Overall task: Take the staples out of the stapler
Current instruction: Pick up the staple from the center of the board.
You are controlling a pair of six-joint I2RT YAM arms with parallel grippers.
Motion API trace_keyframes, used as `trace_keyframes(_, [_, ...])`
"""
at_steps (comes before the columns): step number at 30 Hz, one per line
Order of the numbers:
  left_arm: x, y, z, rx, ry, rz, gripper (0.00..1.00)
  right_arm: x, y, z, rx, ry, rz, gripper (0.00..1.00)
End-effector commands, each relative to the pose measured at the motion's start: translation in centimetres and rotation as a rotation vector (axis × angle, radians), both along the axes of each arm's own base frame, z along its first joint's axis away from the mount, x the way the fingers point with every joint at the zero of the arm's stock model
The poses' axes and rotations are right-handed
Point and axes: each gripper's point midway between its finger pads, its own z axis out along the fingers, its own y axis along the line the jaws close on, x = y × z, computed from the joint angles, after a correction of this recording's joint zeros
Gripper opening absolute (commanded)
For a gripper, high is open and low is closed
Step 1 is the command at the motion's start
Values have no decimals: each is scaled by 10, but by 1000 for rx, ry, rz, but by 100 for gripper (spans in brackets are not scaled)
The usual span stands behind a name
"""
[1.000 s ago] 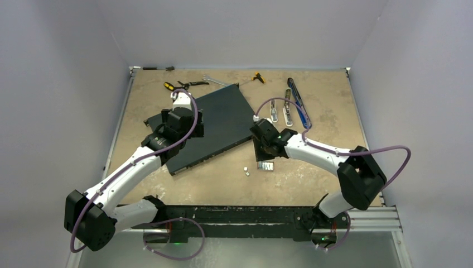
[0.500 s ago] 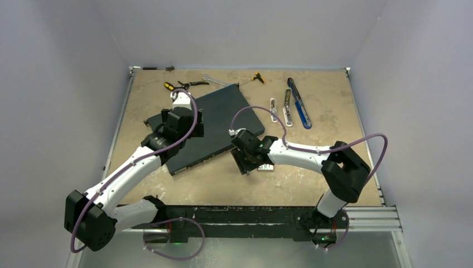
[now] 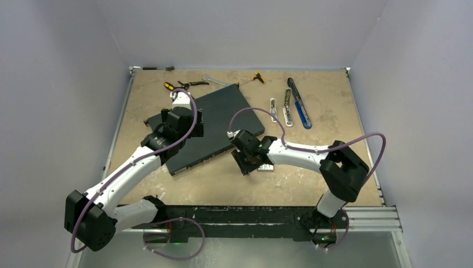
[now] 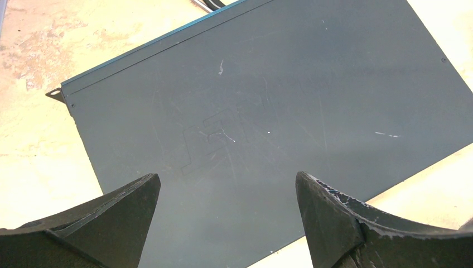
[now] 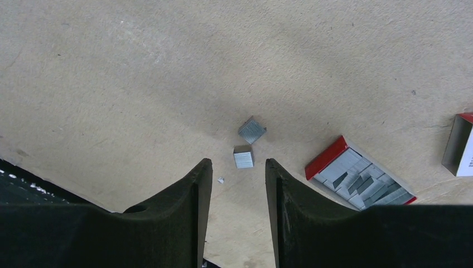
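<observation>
Two small silvery blocks of staples [image 5: 244, 157] [image 5: 251, 130] lie loose on the tan table, with a tiny bit [image 5: 221, 180] beside them. My right gripper [image 5: 239, 164] hovers just above them, open, nothing between its fingers; the nearer block sits just beyond the fingertips. In the top view this gripper [image 3: 249, 161] hides the staples. The stapler [image 3: 299, 105], blue and lying opened with its silvery parts [image 3: 288, 109] alongside, rests at the back right, far from both grippers. My left gripper [image 4: 227, 176] hangs wide open and empty over a flat black panel [image 4: 262, 111].
A red-edged tray of staple strips [image 5: 360, 178] and its white sleeve [image 5: 460, 146] lie right of the right gripper. The black panel [image 3: 215, 125] fills the table's middle left. Screwdrivers [image 3: 169, 86], pliers [image 3: 192, 84] and a wrench [image 3: 215, 81] line the back edge.
My right arm has swung left and nearer, from beside the panel's corner to over the loose staples, and is still moving slightly there. The left arm has not moved.
</observation>
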Motion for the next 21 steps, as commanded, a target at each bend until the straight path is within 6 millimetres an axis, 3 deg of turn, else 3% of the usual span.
trace_keyframes(1, [6,-1,14,-20,-45,-1,90,-8,-4,-11,-32,34,32,43])
trace_keyframes(8, [6,-1,13,-20,-43,-1,90,-11,-9,-20,-69,41,32,42])
trace_keyframes(21, [7,0,13,-20,-42,1,89,-13,-6,-23,-67,49,40,28])
